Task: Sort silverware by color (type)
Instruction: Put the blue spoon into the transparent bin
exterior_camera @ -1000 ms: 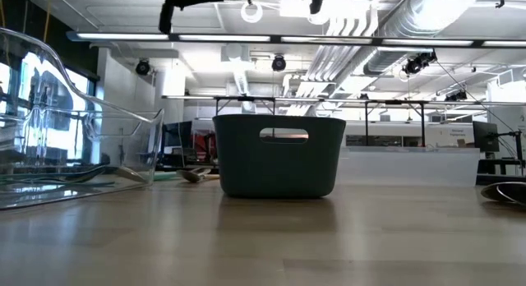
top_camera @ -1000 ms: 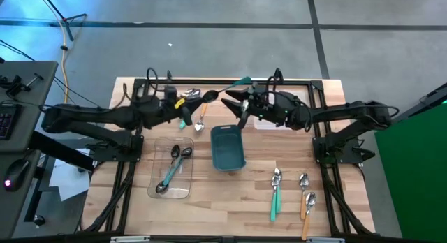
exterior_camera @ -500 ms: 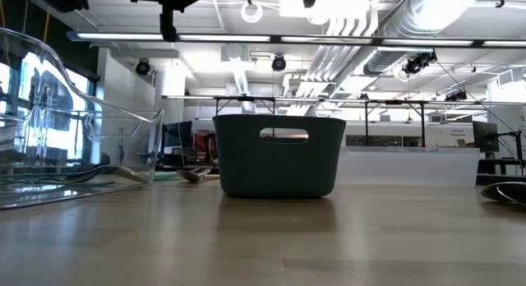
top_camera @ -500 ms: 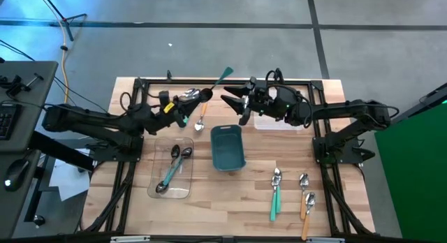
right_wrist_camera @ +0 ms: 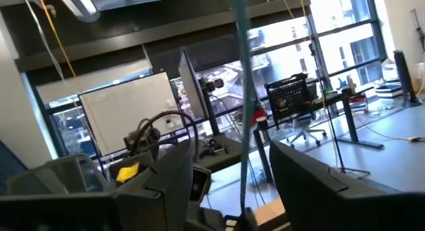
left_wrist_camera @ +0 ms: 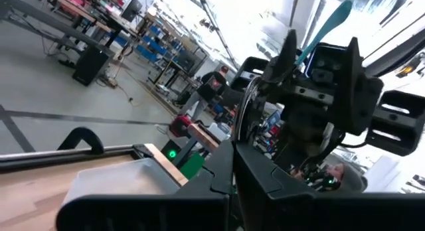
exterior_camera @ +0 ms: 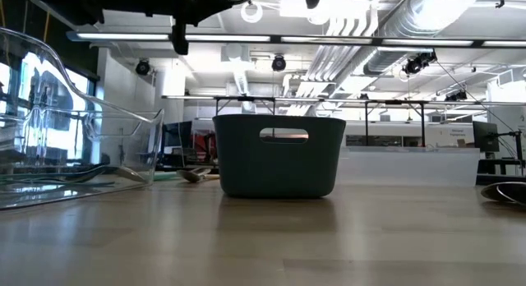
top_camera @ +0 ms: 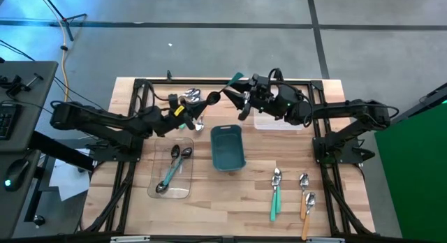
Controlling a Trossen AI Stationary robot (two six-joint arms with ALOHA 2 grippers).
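My left gripper is shut on a teal-handled spoon above the table's far middle. The spoon's metal bowl is at the left gripper. Its teal handle runs between the open fingers of my right gripper without touching them. In the left wrist view the handle tip sticks out past the right gripper. A clear tray holds a dark spoon and a teal one. Teal spoons and orange spoons lie on the table's near right. My left gripper pinches the teal spoon at its bowl end, coming level from the table's left; its own fingers hide the exact spot. The spoon is lifted clear, and its handle slants away toward the far right.
The teal bin stands mid-table, just nearer than both grippers, and fills the middle of the low view. A second clear tray sits under the right arm. Something shiny shows beside the left gripper near the far edge.
The left arm drew back a little toward the table's left, then came right again toward the right gripper. The spoon's teal handle swung toward the far edge and back toward the right. The right gripper shifted slightly toward the far edge.
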